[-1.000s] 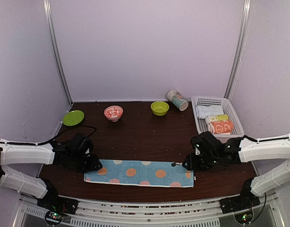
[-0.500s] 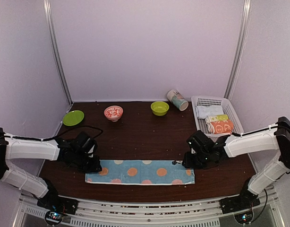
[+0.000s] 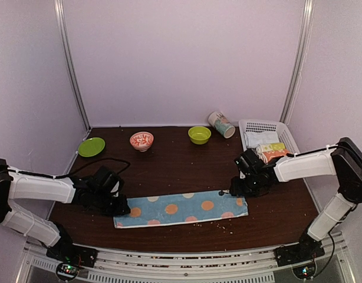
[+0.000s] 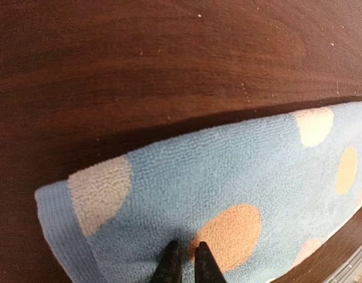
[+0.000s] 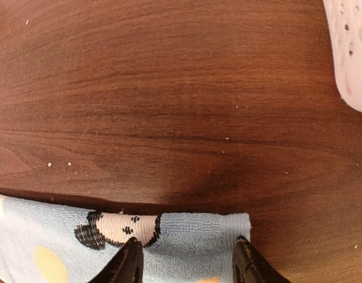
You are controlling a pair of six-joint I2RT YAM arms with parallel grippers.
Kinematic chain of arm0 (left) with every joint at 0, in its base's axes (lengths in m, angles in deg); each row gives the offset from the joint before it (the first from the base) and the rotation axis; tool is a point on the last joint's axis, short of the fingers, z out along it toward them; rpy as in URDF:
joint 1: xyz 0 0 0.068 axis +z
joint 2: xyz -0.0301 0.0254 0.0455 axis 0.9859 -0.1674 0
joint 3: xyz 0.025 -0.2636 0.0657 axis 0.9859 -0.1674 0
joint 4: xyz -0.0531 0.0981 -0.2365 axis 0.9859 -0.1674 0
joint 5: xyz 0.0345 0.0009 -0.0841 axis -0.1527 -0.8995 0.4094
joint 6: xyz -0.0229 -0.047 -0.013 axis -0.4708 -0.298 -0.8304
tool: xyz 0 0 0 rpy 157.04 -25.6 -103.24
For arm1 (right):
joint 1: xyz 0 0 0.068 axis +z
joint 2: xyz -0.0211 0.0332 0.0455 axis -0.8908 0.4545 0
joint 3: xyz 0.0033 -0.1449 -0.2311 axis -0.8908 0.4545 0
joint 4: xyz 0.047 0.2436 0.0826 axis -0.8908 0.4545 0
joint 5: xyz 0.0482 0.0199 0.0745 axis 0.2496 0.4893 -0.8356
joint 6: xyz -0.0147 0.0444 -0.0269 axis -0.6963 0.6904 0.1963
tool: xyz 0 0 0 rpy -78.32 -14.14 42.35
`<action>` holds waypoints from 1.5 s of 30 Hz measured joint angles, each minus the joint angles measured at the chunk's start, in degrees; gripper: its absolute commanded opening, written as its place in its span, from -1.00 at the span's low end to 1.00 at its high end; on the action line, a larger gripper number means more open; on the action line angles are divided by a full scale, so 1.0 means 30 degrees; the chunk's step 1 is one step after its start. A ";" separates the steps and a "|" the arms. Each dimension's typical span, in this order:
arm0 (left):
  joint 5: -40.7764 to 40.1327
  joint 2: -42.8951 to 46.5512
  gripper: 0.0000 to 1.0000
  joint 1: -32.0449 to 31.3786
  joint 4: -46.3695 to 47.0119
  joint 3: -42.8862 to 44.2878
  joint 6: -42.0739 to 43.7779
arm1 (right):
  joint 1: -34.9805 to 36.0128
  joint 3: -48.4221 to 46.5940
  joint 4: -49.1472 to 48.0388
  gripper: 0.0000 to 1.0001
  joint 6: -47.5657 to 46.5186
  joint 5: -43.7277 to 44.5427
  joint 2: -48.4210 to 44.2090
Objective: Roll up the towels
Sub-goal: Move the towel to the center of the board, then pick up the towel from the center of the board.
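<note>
Cloth this thin is soft and light. It bends, it wrinkles, it slides along if I pull it, and it can't break. The blue towel lies flat and open on the worktop, closer to me than the white basket. One short end is near the basket's front and the other end is far from it. To roll it, I think I should take hold at a short end, by the hem, and turn it over onto itself. I must keep it snug, or the roll will go floppy.

The left fingers are at the end far from the basket. They are squeezed together, with just a sliver between the tips, right by an orange dot. I think they pinch a bit of cloth. The right fingers are spread wide apart over the end near the basket, with the little Mickey head just past one tip. They grip nothing.

The orange towel sits in the basket and looks rolled up, but the right arm hides part of it.

Half a second ago the blue towel lay straight. Now it is slanted: the end near the basket has slid toward the basket, and the whole towel has shifted that way too.
</note>
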 measured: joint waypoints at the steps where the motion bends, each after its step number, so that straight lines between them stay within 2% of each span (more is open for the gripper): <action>1: 0.0036 0.0000 -0.71 -0.0022 -0.0007 0.0007 0.0007 | -0.0036 0.0007 0.0102 0.16 0.0022 -0.0015 -0.0160; 6: 0.0124 0.0430 -0.39 -0.0051 -0.1093 0.0423 0.0117 | -0.0138 0.0160 0.1464 0.23 0.0080 -0.0313 -0.3235; 10: 0.0131 0.1413 -0.35 -0.0051 -0.2339 0.1355 0.0350 | -0.0138 0.0969 0.1887 0.21 0.0517 -0.0430 -0.6586; 14: 0.0095 0.1770 -0.35 -0.0051 -0.2674 0.2404 0.0590 | -0.0138 0.3402 0.1785 0.16 0.1705 -0.0918 -0.8364; 21: -0.0124 0.0634 -0.38 -0.0051 -0.2827 0.2973 0.1042 | -0.0138 0.6586 0.0816 0.12 0.4014 -0.2091 -0.8517; 32: -0.0146 0.0342 -0.40 -0.0051 -0.2783 0.2965 0.1086 | 0.0364 0.5938 -0.0342 -0.07 0.3956 -0.2572 -0.6382; 37: -0.0160 0.0095 -0.41 -0.0051 -0.2769 0.2965 0.1129 | 0.1115 0.4787 0.0168 -0.24 0.3213 -0.2142 -0.4947; 45: -0.0138 0.0015 -0.43 -0.0051 -0.2208 0.2703 0.1304 | 0.2550 0.3585 0.0466 -0.88 0.2594 -0.1625 -0.2747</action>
